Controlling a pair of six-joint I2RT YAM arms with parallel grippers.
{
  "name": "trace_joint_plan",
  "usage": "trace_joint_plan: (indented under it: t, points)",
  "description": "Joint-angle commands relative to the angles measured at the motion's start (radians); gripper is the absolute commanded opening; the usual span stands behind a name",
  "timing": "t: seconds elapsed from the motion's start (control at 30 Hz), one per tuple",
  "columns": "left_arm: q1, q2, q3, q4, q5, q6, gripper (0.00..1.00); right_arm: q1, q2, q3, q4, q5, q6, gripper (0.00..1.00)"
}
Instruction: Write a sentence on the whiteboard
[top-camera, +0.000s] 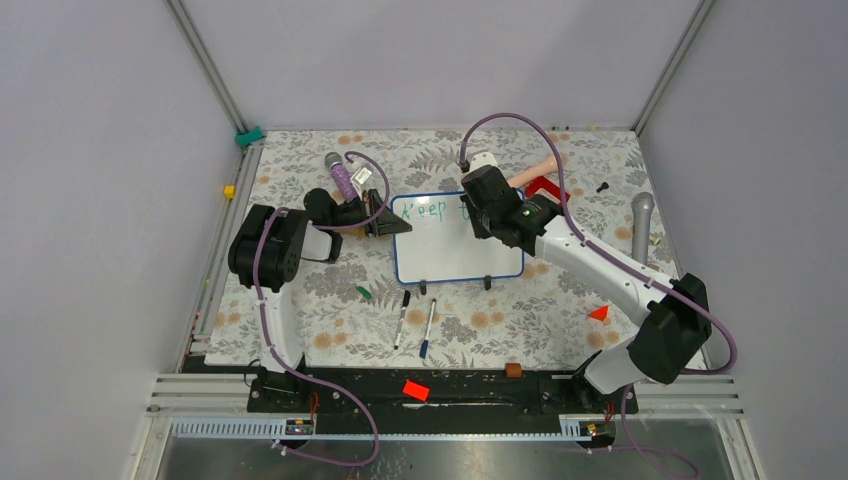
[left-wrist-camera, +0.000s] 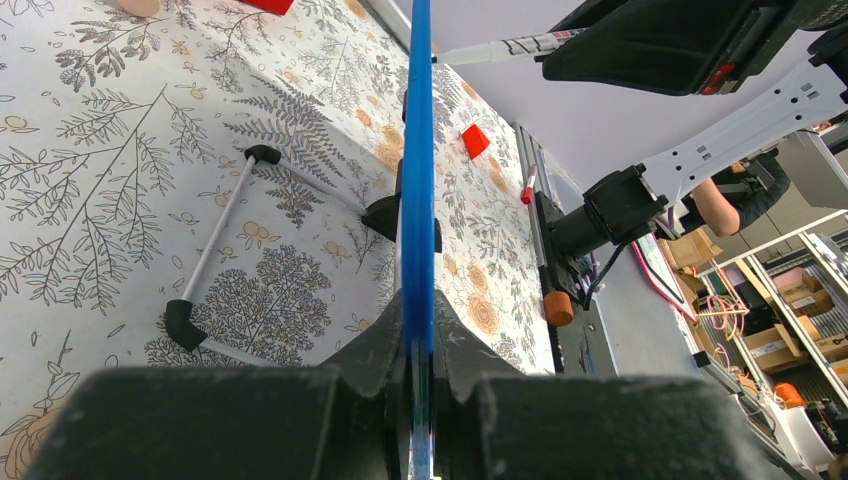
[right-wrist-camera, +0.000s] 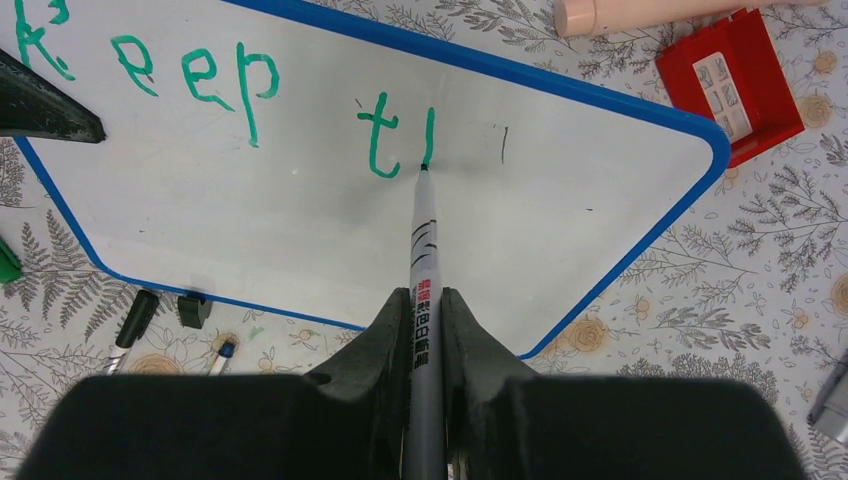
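I see the left gripper (left-wrist-camera: 418, 340) pressed together on the blue rim of the whiteboard (right-wrist-camera: 300, 230), pinching the board's left edge. In its wrist view the board runs edge-on straight ahead from between the fingers, with one black foot (left-wrist-camera: 385, 215) just left of the rim. The right gripper (right-wrist-camera: 425, 305) pinches a marker (right-wrist-camera: 424, 240) by its barrel, fingers closed on both sides. The marker points straight ahead of the fingers and its tip touches the white surface. The sentence (right-wrist-camera: 200, 85) lies ahead and to the left of this gripper; it reads "Keep", then a "t" and one upright green stroke, with the tip at the foot of that stroke. A red block (right-wrist-camera: 735, 85) lies ahead and to the right of the right gripper, just beyond the board's rim on the floral table cover (top-camera: 300, 290).
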Motion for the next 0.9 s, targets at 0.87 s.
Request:
trace_joint_plan:
  t: [0.87]
  points:
    - [-0.010, -0.052, -0.010, 0.064, 0.023, 0.011, 0.00, -0.019, 0.000, 0.055, -0.009, 0.068, -0.023, 0.00]
